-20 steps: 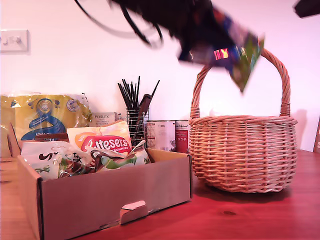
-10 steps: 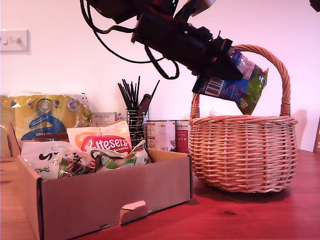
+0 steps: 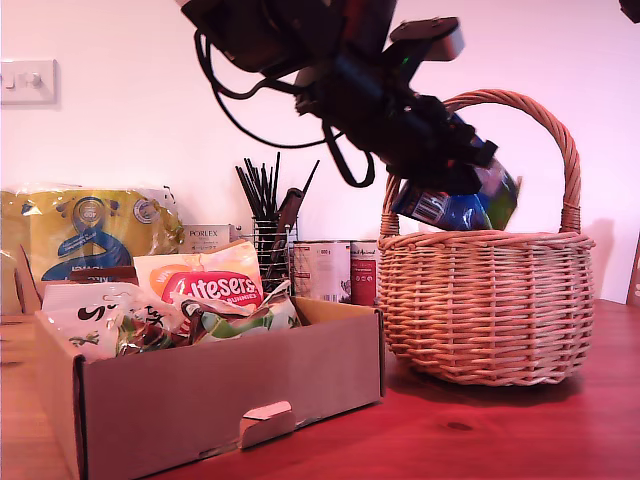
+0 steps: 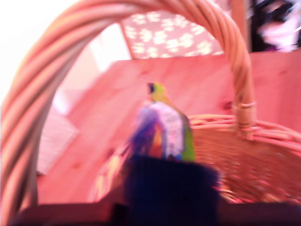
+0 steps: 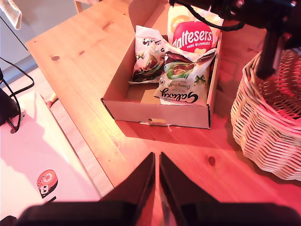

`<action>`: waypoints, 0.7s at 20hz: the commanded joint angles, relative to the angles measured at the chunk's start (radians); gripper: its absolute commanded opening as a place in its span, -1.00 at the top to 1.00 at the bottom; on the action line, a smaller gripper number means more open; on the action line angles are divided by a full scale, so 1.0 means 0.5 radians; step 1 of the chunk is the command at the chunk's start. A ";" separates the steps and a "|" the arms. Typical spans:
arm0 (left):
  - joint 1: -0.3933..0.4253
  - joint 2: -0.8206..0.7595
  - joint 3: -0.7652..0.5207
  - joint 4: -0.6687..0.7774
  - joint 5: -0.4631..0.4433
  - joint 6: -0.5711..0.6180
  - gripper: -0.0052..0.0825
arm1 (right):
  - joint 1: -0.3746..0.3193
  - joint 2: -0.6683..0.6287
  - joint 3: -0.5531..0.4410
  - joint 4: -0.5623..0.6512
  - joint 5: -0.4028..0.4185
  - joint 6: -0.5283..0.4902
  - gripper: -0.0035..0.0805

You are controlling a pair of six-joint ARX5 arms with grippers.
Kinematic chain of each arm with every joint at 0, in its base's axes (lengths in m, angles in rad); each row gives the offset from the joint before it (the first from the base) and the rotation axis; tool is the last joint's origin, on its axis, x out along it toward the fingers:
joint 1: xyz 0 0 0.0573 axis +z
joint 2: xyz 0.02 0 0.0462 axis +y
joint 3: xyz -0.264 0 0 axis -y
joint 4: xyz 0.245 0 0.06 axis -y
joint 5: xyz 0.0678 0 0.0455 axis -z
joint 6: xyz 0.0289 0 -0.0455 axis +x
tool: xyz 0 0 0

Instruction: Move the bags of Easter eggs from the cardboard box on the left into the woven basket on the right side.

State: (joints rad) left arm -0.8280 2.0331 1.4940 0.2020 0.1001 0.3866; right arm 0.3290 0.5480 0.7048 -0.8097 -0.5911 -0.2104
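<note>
My first pincer [image 3: 478, 178] is clamped on a dark blue bag with a green end [image 3: 462, 208], holding it under the arched handle and just above the rim of the woven basket [image 3: 487, 305], which stands on the table [image 3: 480, 430] at the exterior view's right. In the first wrist view the picture is blurred, but the bag [image 4: 163, 127] hangs over the basket's open mouth [image 4: 254, 160].

My second pincer [image 5: 157, 165] hovers high over the table, its fingers nearly together with only a thin gap and nothing between them. Below it the cardboard box [image 5: 162, 115] holds the Maltesers bag [image 5: 196, 36] and two white bags [image 5: 181, 80].
</note>
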 commanded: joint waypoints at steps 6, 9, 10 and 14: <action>-0.130 0.059 -0.014 -0.008 -0.098 0.134 0.02 | 0.004 0.001 0.031 -0.001 -0.002 -0.008 0.95; -0.130 -0.043 -0.014 -0.237 -0.097 0.133 0.51 | 0.004 0.001 0.031 -0.001 -0.002 -0.008 0.95; -0.130 -0.095 -0.014 -0.369 -0.093 0.130 0.66 | 0.004 0.001 0.031 0.000 -0.002 -0.008 0.95; -0.102 -0.341 -0.014 -0.757 -0.061 0.092 0.89 | 0.004 0.001 0.031 0.000 -0.002 -0.014 0.95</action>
State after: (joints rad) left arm -0.8841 1.9270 1.4940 -0.1696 0.0620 0.4442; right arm 0.3290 0.5480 0.7048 -0.8131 -0.5915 -0.2108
